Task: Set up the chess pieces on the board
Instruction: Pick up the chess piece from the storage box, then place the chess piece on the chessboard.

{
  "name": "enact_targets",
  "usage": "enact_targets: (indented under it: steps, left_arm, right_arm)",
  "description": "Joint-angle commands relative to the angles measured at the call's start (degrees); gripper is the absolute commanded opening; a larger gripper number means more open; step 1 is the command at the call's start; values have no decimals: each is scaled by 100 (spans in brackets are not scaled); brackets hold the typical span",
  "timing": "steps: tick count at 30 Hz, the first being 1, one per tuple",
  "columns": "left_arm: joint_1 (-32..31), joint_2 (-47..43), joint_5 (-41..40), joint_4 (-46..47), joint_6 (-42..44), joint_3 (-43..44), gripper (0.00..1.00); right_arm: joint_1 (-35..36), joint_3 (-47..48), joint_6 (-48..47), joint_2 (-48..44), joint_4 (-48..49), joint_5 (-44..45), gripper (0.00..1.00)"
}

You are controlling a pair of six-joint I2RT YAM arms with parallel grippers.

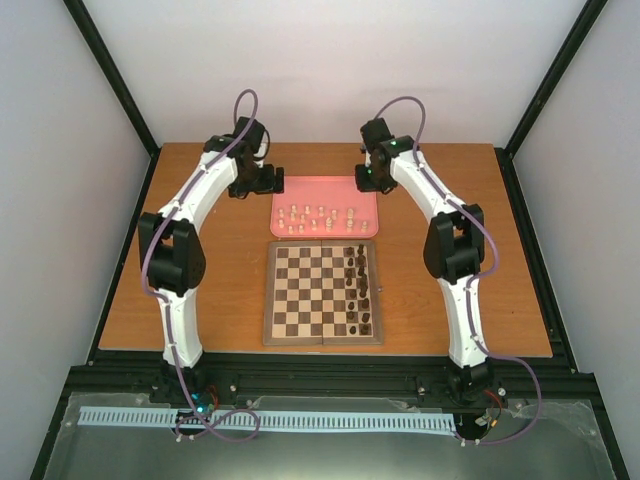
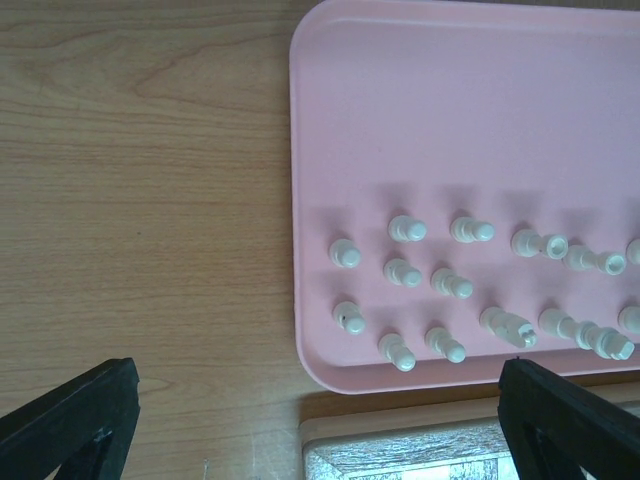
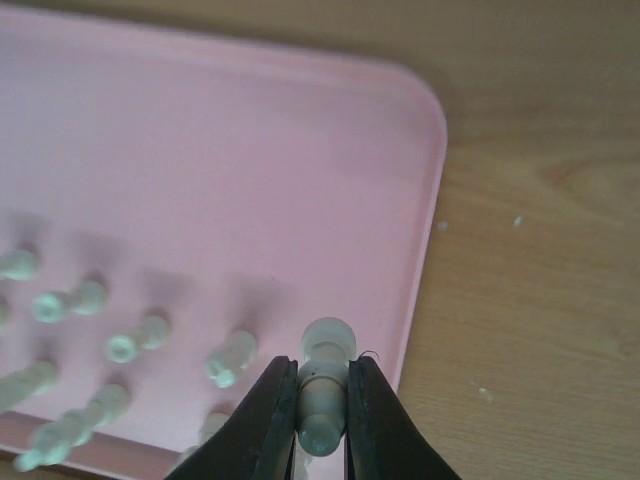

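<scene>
Though half-hidden, piece (image 3: 329,343) in right tool (image 3: 322,385)

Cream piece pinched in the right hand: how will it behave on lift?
Likely rigid and light: the cream piece is tiny and solid-looking in the right hand. Its rounded, narrow body gives little contact, so it may pivot or slip. Tall for its base, probably tips when released.

Your left arm (image 1: 185,240) arcs up the left side of the overhead frame, and your left gripper (image 2: 320,430) hangs with its fingers spread wide. Your right arm (image 1: 452,250) mirrors it on the right, right gripper (image 3: 322,425) pinching a cream chess piece (image 3: 327,345).
</scene>
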Motion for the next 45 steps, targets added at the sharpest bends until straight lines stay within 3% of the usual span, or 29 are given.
enact_targets:
  steps: [1, 13, 26, 45]
  left_arm:
    - [125, -309, -109, 21, 59, -23, 100]
    - [1288, -1247, -241, 241, -131, -1280, 100]
    - [1380, -1696, -616, 98, -544, -1722, 100]
    - [1379, -1914, -477, 235, -504, -1841, 100]
  right_arm:
    - [217, 592, -158, -544, -334, 203, 9]
    - [1644, 596, -170, -1001, -905, -334, 9]
    - [2925, 593, -445, -474, -1404, -621, 9]
    - [3165, 882, -344, 501, -1146, -428, 8]
